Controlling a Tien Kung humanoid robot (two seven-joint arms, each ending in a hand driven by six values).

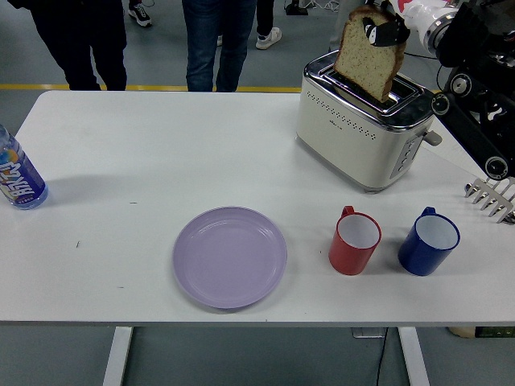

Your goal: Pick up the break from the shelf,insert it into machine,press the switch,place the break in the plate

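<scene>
The right hand pinches the top of the tan, speckled slice of bread, whose lower edge sits over, perhaps just inside, a slot of the shiny cream-and-chrome toaster. To seat it well, square the tilted slice with the slot and lower it straight, letting go only once it is down. The round lilac plate waits near the table's front.

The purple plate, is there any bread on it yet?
No, the purple plate is bare; the right hand holds the bread slice over the toaster.
</scene>
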